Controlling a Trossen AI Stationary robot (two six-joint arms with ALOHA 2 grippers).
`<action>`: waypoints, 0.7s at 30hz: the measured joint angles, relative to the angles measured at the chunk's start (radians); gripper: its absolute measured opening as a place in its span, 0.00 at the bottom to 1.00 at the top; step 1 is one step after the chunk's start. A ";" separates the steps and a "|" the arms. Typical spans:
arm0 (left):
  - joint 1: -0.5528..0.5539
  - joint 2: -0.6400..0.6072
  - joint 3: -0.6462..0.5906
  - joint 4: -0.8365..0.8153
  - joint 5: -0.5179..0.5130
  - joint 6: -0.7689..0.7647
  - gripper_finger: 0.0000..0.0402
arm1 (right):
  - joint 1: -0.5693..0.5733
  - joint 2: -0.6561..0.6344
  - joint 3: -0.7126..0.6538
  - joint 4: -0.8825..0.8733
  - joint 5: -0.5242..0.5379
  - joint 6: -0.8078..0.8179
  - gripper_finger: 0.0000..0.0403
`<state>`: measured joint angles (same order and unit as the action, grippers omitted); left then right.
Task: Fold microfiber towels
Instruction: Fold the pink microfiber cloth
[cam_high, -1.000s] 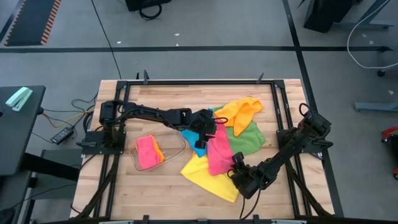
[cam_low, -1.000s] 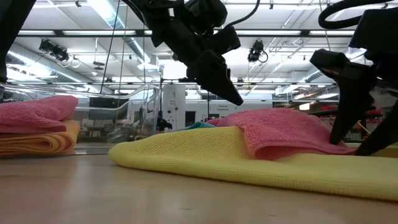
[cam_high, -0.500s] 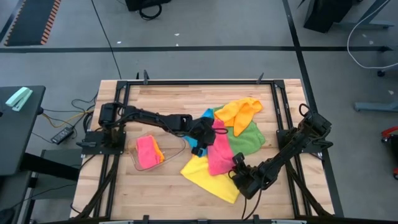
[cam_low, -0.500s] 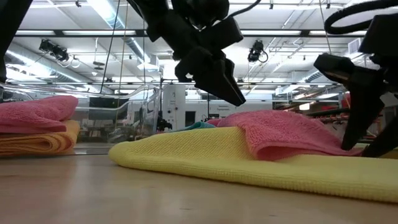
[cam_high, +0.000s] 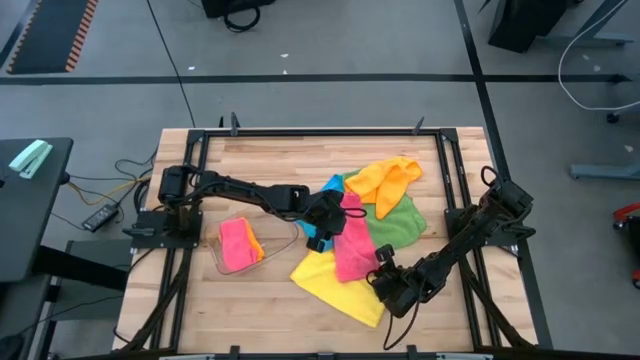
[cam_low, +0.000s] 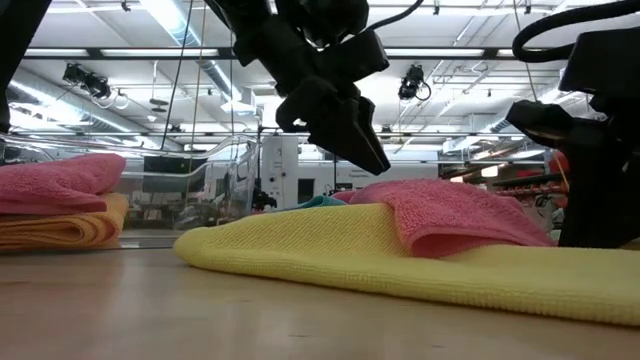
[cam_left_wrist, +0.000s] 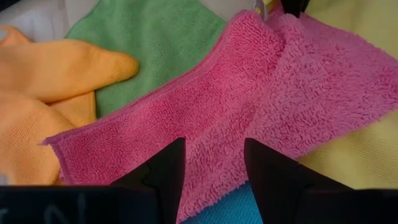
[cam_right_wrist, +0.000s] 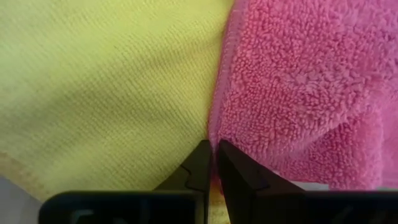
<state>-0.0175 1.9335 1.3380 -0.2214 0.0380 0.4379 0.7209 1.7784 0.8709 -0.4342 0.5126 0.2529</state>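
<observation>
At the pile's near edge, the right gripper (cam_right_wrist: 214, 163) pinches the pink towel (cam_right_wrist: 298, 81) hem over the yellow towel (cam_right_wrist: 106, 81); the left gripper (cam_left_wrist: 211, 171) hovers spread above

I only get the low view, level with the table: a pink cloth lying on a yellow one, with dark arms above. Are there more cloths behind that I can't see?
Observer: Yes. From above, an orange towel lies partly over a green towel, beyond the pink towel.
Operator: What's the dark thing at my right edge doing?
Observer: That's the right tool. Its wrist view shows it pinched on the pink towel's hem, just where the hem meets the yellow towel.
Operator: And the one overhead?
Observer: The left tool hangs open over the pink towel's other end, and a blue towel peeks out beneath that end.
</observation>
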 joint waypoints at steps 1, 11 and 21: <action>-0.005 0.000 0.000 -0.002 0.000 0.001 0.43 | -0.002 -0.004 0.001 -0.006 -0.002 0.016 0.10; -0.134 0.011 0.000 -0.016 -0.001 0.078 0.47 | -0.025 -0.059 0.003 -0.023 -0.037 0.084 0.09; -0.288 0.129 -0.001 0.061 -0.251 0.326 0.60 | -0.054 -0.060 0.003 -0.008 -0.080 0.132 0.09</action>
<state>-0.3056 2.0630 1.3369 -0.1608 -0.2133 0.7643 0.6670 1.7184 0.8742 -0.4421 0.4327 0.3849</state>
